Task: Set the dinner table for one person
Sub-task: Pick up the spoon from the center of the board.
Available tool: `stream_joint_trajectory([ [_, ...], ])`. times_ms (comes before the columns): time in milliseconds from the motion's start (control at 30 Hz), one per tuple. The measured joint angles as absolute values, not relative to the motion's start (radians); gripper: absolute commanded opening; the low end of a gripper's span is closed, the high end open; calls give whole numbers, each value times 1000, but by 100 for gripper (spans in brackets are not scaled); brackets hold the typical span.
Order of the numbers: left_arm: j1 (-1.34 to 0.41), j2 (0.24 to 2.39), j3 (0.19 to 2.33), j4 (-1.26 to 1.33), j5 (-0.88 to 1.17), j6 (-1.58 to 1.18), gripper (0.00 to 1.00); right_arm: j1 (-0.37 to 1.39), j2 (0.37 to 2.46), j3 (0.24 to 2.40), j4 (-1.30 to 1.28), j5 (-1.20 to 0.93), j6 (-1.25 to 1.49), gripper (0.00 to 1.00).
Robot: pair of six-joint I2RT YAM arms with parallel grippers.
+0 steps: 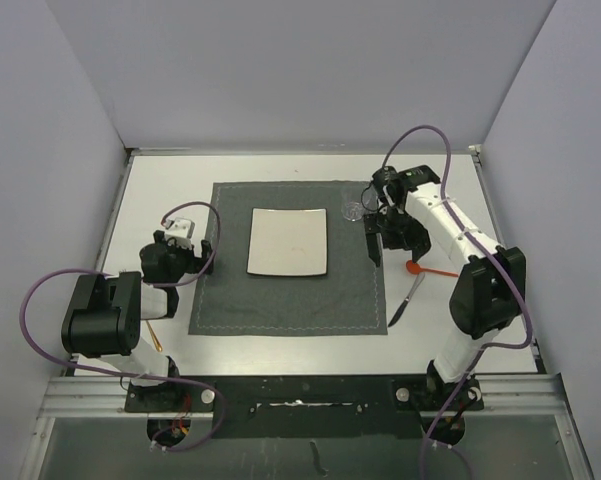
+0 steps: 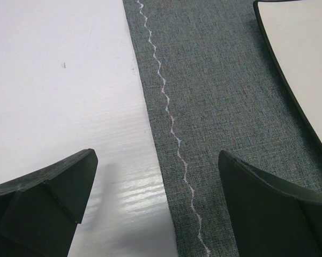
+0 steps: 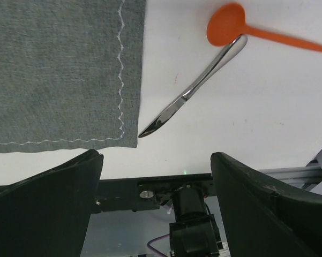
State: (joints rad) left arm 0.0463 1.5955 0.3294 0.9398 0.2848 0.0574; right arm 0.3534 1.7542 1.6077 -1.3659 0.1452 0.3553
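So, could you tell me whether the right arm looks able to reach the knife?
Probably yes: the knife lies uncovered near the open right gripper, though the orange spoon touches its handle.

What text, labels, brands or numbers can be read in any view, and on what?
None readable in any view.
The plate, placemat, knife, orange spoon and dinner table show no print.
The white patch on the left arm's wrist is too small to tell if it carries text.
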Motion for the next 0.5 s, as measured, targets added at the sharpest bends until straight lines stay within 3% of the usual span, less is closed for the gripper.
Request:
stream_joint_trajectory([
  [200, 46, 1596, 329, 940, 285, 57, 98, 319, 1732, 1520, -1325, 168, 401, 82],
  [500, 46, 1596, 329, 940, 285, 57, 98, 279, 1926, 1650, -1355, 324, 374, 74],
])
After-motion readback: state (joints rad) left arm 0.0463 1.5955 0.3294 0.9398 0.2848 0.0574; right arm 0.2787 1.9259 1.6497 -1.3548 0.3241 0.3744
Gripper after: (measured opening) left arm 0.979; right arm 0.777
